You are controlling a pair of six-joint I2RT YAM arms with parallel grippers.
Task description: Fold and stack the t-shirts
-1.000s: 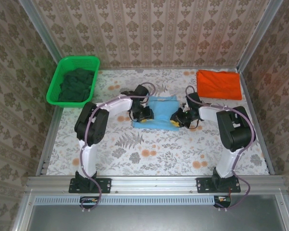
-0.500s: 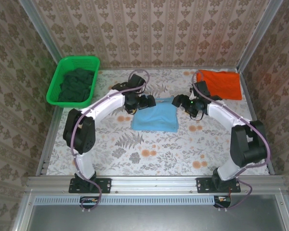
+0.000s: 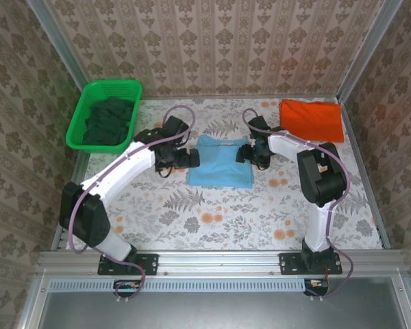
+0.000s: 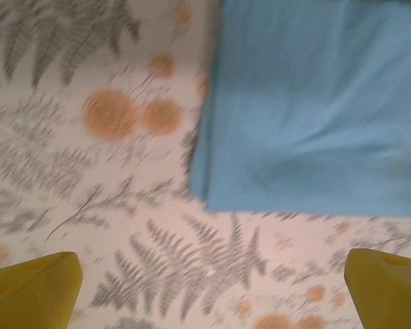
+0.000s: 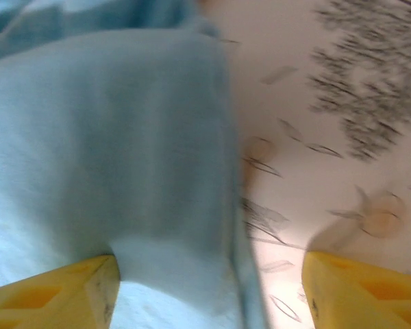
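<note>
Well, the light blue t-shirt (image 3: pixel 220 162) lies flat near the middle of the tabletop (image 3: pixel 212 219), a little toward 12 o'clock. It looks folded into a neat block with straight sides. The orange-red t-shirt (image 3: pixel 312 120) is folded too, and it sits by itself in the far corner at about 2 o'clock, well apart from the blue one. The left end effector (image 3: pixel 191 159) is just beside the blue shirt at its 9 o'clock edge. In the left wrist view its yellow fingers (image 4: pixel 35 286) stand very wide apart, with the bare flowery tabletop between them, so it holds nothing. The right end effector (image 3: pixel 242 152) is at the shirt's 3 o'clock edge. In the right wrist view its yellow fingers (image 5: pixel 55 291) are apart too, and the edge of the blue cloth lies under and between them. The cloth looks loose, not pinched, so I think this one holds nothing either. At about 10 o'clock sits a green basket (image 3: pixel 104 115) with dark green cloth in it; I cannot tell what that cloth is. So the folding of these two shirts looks done. What is left, I think, is the stacking: one shirt has to go on top of the other, and right now they are not touching.
</note>
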